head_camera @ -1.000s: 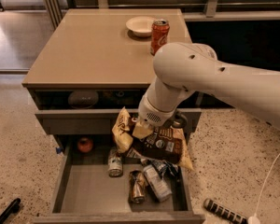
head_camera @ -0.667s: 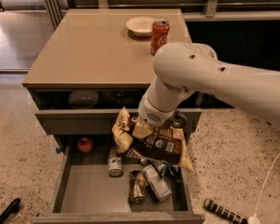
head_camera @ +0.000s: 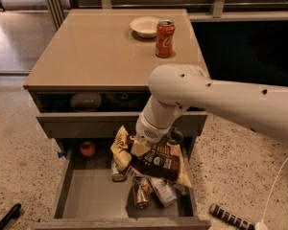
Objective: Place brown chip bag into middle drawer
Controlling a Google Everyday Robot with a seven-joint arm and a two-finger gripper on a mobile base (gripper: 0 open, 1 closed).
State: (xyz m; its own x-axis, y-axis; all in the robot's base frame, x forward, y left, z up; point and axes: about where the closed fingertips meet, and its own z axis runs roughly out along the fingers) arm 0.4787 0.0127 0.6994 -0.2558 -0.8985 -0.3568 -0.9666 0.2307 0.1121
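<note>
The brown chip bag (head_camera: 158,163), dark brown with cream-tan ends, hangs tilted over the open middle drawer (head_camera: 86,195). My gripper (head_camera: 146,147) is at the end of the white arm, right at the bag's upper edge, above the drawer's back half. The bag sits over several cans and packets lying in the drawer's right part.
A red apple (head_camera: 88,149) lies at the drawer's back left. Cans (head_camera: 141,191) and small packets lie in its right half. On the tan cabinet top (head_camera: 86,51) stand an orange soda can (head_camera: 164,38) and a white bowl (head_camera: 145,26). A dark striped object (head_camera: 230,218) lies on the floor at right.
</note>
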